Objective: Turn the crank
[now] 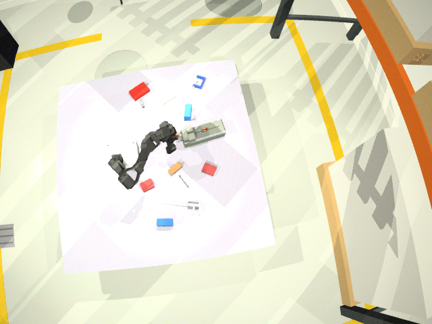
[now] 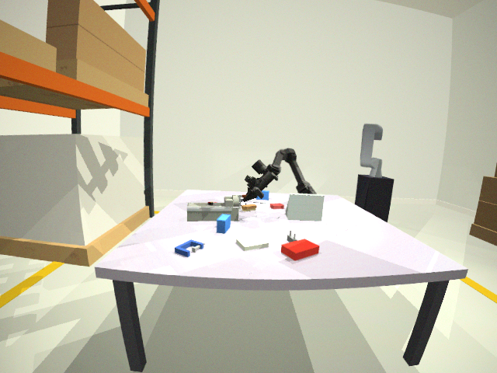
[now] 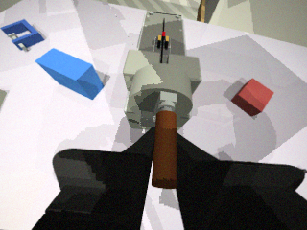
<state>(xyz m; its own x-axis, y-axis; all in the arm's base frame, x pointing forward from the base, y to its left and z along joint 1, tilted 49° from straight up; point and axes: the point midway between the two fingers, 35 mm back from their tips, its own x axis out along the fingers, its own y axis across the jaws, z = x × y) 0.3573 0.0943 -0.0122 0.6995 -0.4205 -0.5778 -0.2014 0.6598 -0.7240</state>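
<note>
reddish-brown and round, the crank handle (image 1: 175,136) (image 3: 165,149) is grasped between the dark fingers of the gripper (image 1: 172,139) (image 2: 245,199) (image 3: 161,132). a pale metal piece joins the handle to the rounded housing of the grey-green machine (image 1: 209,135) (image 2: 211,212) (image 3: 160,81). in the wrist view the machine reaches away from the gripper, with the slide's red pointer (image 1: 206,129) (image 2: 209,203) (image 3: 163,34) over the dark slot along its top. two brass marks (image 3: 163,40) sit close by the pointer, one to each side of the slot; whether the pointer is exactly level with them cannot be told.

a blue block (image 1: 187,112) (image 2: 223,223) (image 3: 71,72) stands to the left of the machine in the wrist view, with a blue clamp-like frame (image 1: 202,83) (image 2: 187,246) (image 3: 23,36) farther left. to the right lies a red block (image 1: 209,169) (image 3: 252,97), apart from the machine.

from the exterior side, a pale upright panel (image 2: 304,207) stands right of the black arm (image 1: 148,148) (image 2: 294,166). nearer on the white table (image 1: 90,230) (image 2: 280,283) lie a flat cream block (image 2: 251,244) and, to its right, a bright red block (image 1: 139,91) (image 2: 300,249). an orange-beamed rack (image 2: 148,120) rises at the left, beyond the table.
</note>
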